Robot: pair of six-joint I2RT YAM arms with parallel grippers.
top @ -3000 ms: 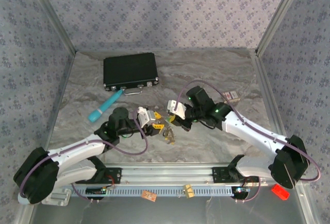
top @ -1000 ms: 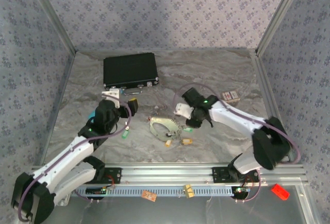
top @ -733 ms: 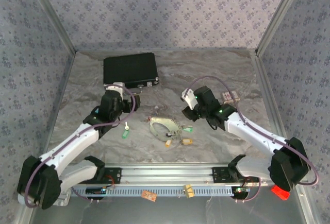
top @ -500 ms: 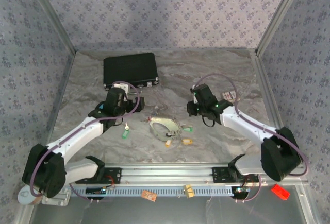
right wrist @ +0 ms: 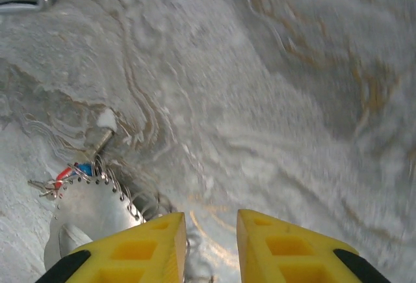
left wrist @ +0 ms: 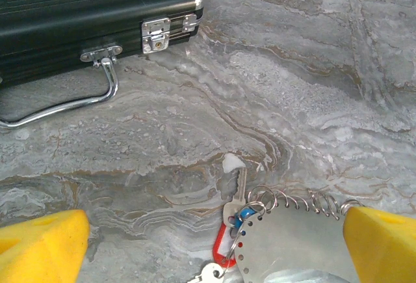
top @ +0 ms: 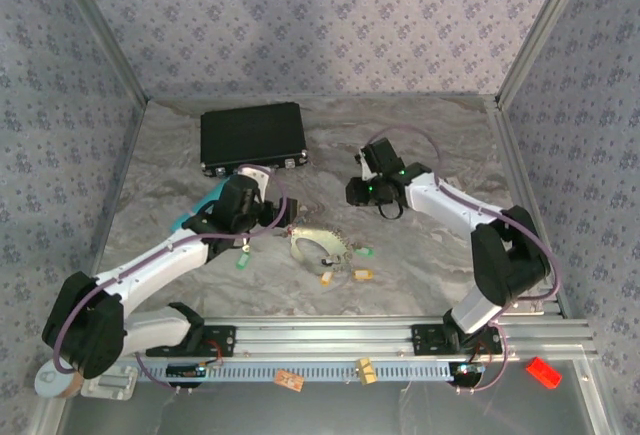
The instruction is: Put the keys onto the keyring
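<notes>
The keyring (top: 318, 248) is a silvery perforated plate with wire loops on its edge, lying mid-table. A silver key (left wrist: 235, 188), a red tag (left wrist: 221, 244) and a blue tag (left wrist: 246, 215) hang on one loop. Loose keys lie around it: green ones (top: 243, 260) (top: 365, 251) and yellow ones (top: 325, 277) (top: 362, 275). My left gripper (top: 262, 209) hovers just left of the keyring, wide open, with the keyring (left wrist: 305, 244) between its yellow fingertips (left wrist: 39, 247). My right gripper (top: 358, 191) hangs behind and right of the keyring (right wrist: 84, 208), open and empty (right wrist: 211, 244).
A black case (top: 252, 135) with a metal handle (left wrist: 58, 104) lies at the back left. A teal tube (top: 195, 213) shows partly under my left arm. Patterned walls close in the table on three sides.
My left gripper has swung right, toward the keyring. My right gripper has pulled back from the keyring towards the rear. Keyring and loose keys lie as they did a second ago.
</notes>
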